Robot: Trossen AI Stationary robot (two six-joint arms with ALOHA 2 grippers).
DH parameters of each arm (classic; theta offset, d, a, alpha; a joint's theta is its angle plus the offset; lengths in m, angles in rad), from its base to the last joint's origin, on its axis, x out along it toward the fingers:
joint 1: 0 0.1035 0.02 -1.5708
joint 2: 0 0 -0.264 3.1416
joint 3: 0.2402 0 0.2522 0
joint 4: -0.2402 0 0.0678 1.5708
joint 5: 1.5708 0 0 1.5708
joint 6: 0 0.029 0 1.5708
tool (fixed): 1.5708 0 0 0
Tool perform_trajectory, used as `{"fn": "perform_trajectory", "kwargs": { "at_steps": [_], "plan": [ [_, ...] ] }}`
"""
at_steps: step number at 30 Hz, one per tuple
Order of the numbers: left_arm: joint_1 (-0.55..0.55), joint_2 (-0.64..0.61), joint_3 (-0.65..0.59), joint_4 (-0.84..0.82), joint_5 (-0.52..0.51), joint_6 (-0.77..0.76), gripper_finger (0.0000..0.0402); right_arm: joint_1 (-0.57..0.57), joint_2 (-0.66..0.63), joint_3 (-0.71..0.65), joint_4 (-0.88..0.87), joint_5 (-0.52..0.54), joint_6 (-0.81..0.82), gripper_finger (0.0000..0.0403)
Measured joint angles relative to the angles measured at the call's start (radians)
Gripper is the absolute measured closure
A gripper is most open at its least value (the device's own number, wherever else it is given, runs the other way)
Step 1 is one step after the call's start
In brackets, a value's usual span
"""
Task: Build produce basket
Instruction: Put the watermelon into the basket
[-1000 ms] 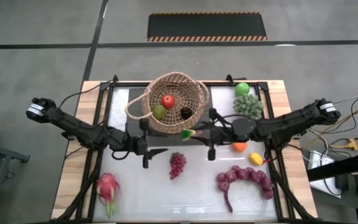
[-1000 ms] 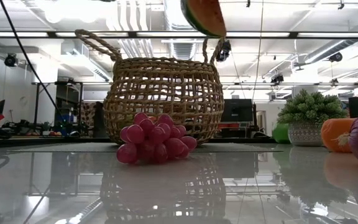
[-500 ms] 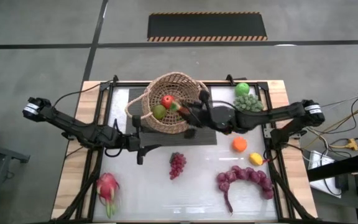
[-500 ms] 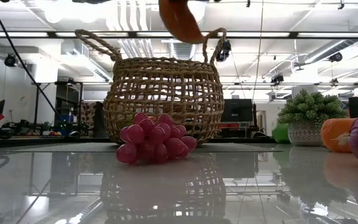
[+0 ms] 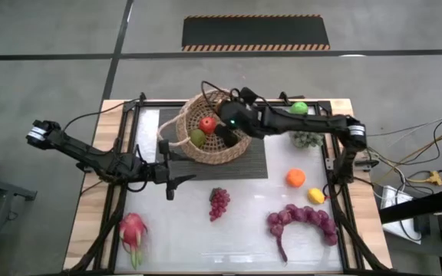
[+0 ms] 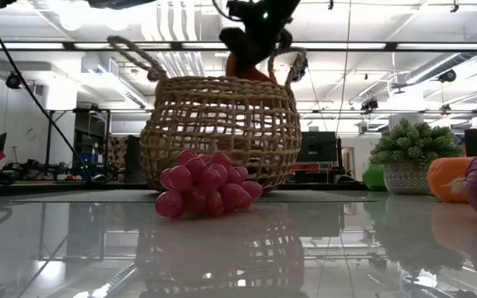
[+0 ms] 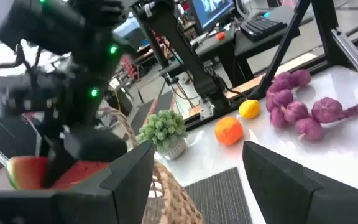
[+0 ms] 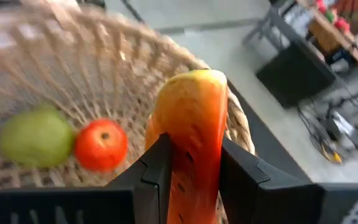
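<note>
Watermelon slice (image 8: 190, 134), long axis upright, hangs clenched in the right claw (image 5: 227, 130) directly above the basket (image 5: 181, 136) at the worktop's far side; the left claw (image 5: 172, 182) waits released, nearer the grapes (image 5: 219, 202).

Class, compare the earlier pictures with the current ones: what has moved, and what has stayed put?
The right gripper carried the watermelon slice from in front of the basket to above its inside, still gripping it. The left gripper drifted slightly. The grape bunch, orange and dragon fruit stayed where they were.
</note>
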State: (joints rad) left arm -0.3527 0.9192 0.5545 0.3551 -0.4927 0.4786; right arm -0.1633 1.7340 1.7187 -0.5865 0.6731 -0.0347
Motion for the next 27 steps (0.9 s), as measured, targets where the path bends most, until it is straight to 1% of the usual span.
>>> {"fn": "perform_trajectory", "kwargs": {
  "at_steps": [1,4,8,15,22,27],
  "plan": [
    [0.000,0.001,0.000,0.004,0.000,0.000,0.0173,-0.008,0.019,0.021,-0.035,0.001,0.008,0.0312],
    [0.000,0.002,0.000,0.000,-0.003,0.000,0.0173,-0.027,0.068,0.070,-0.068,0.002,0.000,0.0312],
    [0.000,0.005,0.000,0.001,-0.007,0.000,0.0173,-0.047,0.117,0.121,-0.073,0.003,-0.030,0.0312],
    [0.000,0.004,0.000,0.002,-0.007,0.000,0.0173,-0.070,0.163,0.202,-0.142,0.001,-0.019,0.0312],
    [0.000,0.006,0.000,0.002,-0.014,0.000,0.0173,-0.071,0.179,0.222,-0.142,0.001,-0.002,0.0310],
    [0.000,0.006,0.000,0.002,-0.014,0.000,0.0173,-0.076,0.179,0.206,-0.134,0.003,0.009,0.0281]
  ]
}}
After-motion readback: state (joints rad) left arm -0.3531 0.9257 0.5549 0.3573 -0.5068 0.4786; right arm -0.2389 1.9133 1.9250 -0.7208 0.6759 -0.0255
